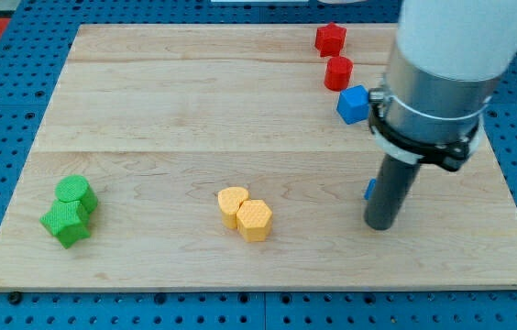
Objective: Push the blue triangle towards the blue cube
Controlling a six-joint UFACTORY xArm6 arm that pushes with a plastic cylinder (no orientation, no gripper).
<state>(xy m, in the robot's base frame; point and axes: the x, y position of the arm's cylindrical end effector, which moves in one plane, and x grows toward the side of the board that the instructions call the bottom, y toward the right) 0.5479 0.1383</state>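
Note:
The blue cube [352,104] sits on the wooden board [194,110] at the view's upper right, just below two red blocks. The blue triangle [368,190] is almost wholly hidden behind my rod; only a small blue sliver shows at the rod's left edge. My tip [379,225] rests on the board at the view's right, right beside that sliver and well below the blue cube. The arm's white and grey body covers the board above the rod.
Two red blocks [330,38] [338,72] stand near the board's top right. Two yellow blocks [233,203] [256,219] touch each other at bottom centre. Two green blocks [75,193] [66,223] huddle at bottom left. A blue pegboard surrounds the board.

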